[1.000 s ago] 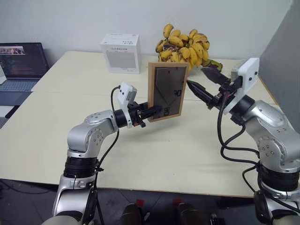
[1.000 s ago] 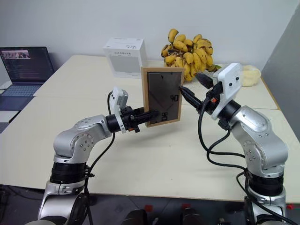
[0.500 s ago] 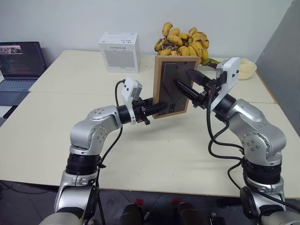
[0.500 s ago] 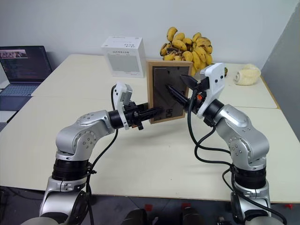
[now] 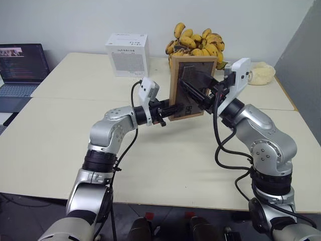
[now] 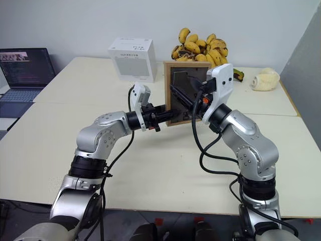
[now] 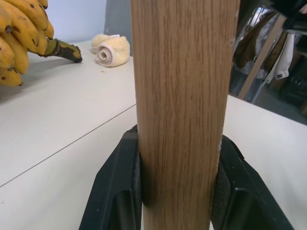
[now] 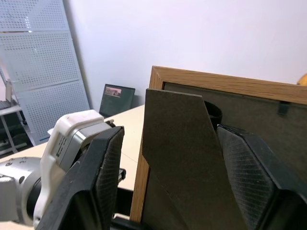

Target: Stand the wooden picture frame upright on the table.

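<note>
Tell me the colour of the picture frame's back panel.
Dark grey, inside a light-wood border; the picture frame shows it best in the right wrist view.

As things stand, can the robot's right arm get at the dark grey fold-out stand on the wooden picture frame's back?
Probably yes: its open right gripper straddles the fold-out stand, nothing between.

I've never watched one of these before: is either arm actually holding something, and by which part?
The left gripper pinches the wooden picture frame by its side edge, off the table. The right gripper straddles the fold-out stand, open.
</note>
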Motion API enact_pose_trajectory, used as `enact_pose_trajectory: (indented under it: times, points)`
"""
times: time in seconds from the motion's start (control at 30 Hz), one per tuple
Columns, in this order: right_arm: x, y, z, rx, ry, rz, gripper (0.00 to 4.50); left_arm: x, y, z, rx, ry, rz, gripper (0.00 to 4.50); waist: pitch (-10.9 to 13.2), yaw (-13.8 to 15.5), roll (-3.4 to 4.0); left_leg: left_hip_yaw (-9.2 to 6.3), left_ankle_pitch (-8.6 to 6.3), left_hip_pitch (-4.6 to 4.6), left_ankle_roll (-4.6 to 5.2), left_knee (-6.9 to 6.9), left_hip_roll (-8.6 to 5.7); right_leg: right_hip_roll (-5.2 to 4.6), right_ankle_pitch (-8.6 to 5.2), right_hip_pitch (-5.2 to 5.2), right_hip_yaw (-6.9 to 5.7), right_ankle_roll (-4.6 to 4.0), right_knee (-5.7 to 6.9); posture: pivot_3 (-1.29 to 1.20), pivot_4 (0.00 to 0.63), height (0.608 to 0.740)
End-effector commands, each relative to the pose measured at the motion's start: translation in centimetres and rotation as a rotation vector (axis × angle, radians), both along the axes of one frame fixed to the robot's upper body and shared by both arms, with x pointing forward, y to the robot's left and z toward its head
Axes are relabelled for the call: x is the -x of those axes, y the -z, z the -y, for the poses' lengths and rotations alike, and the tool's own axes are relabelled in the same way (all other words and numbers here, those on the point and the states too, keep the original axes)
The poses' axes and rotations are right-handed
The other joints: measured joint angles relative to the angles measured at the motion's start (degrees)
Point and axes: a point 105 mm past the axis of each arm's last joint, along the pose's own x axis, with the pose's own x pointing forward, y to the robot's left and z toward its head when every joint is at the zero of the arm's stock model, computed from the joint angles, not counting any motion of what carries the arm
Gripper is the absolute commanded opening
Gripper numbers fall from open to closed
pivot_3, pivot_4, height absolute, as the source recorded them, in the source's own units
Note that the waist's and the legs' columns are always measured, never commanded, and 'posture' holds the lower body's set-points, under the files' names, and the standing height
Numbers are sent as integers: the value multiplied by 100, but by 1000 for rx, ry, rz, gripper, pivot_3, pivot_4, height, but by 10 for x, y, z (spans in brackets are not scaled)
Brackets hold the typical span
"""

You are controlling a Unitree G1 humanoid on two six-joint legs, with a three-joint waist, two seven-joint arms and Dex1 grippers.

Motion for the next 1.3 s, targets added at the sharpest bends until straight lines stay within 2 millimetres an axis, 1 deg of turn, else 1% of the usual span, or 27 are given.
enact_pose_trajectory:
  times: [0.03,0.23,0.4,0.5,0.57,0.63,0.7,0.8,0.93,1.03,1.07,1.13,1.2,1.3]
  points:
    - [15,-5,2,5,-22,46,3195,-5,-22,1,13,6,83,1281,0,-1,0,0,0,-1,0,-1,0,0,0,-1,-1,0,-1,0,150,740]
    - [14,6,14,29,24,26,3195,-6,-28,-2,11,7,99,1281,0,-9,0,0,0,-8,0,-1,0,0,0,-10,0,0,2,0,150,740]
    - [8,8,17,44,54,28,3195,-3,-33,2,17,28,108,1281,0,-10,0,0,0,-8,0,0,0,0,0,-10,1,0,3,0,150,740]
    - [3,6,19,63,82,43,3656,0,-33,4,16,41,111,1281,0,-11,0,0,1,-8,1,0,0,0,0,-10,0,0,3,0,150,740]
    - [0,5,21,96,110,61,4064,1,-33,5,17,44,110,1281,0,-11,0,0,1,-9,0,1,0,0,0,-10,0,0,3,0,150,740]
    - [-3,7,26,158,140,83,4064,1,-32,4,19,43,105,1281,0,-11,0,1,1,-9,0,1,-1,0,0,-11,1,0,3,0,150,740]
    - [-6,13,39,269,190,105,4064,2,-32,3,14,41,102,1281,1,-7,1,1,1,-9,0,1,-1,0,0,-12,1,0,3,0,150,740]
    - [-4,25,60,418,217,108,4064,4,-30,0,4,37,79,1281,2,20,2,1,1,-11,1,0,-5,-2,0,-12,1,0,1,0,150,740]
    - [-3,48,95,700,264,175,4064,9,-20,-9,-41,21,-8,1281,2,61,2,3,0,-15,1,1,-5,-2,-1,-12,3,0,-7,0,150,740]
    - [-8,63,119,910,314,304,4064,18,-13,-18,-70,28,-124,1281,2,38,2,5,1,-10,1,3,-2,0,-1,-12,5,0,-3,0,150,740]
    - [-10,68,124,1003,331,399,4064,22,-14,-21,-66,34,-175,1281,2,20,2,5,1,-11,1,5,-2,0,-1,-12,5,1,0,0,150,740]
    - [-12,74,127,1118,334,557,4064,28,-16,-25,-53,42,-259,1281,2,-13,2,7,1,-10,2,10,-2,0,-1,-12,7,2,0,0,150,740]
    - [-12,73,122,1252,339,851,4064,36,-18,-29,-21,52,-406,1281,4,-45,4,10,1,-8,2,14,-2,0,-1,-12,10,2,3,0,150,740]
    - [-6,74,108,1308,294,1201,4064,50,-19,-34,-8,72,-562,1281,5,-70,6,13,2,-6,2,18,-2,0,-1,-18,13,3,13,0,150,740]
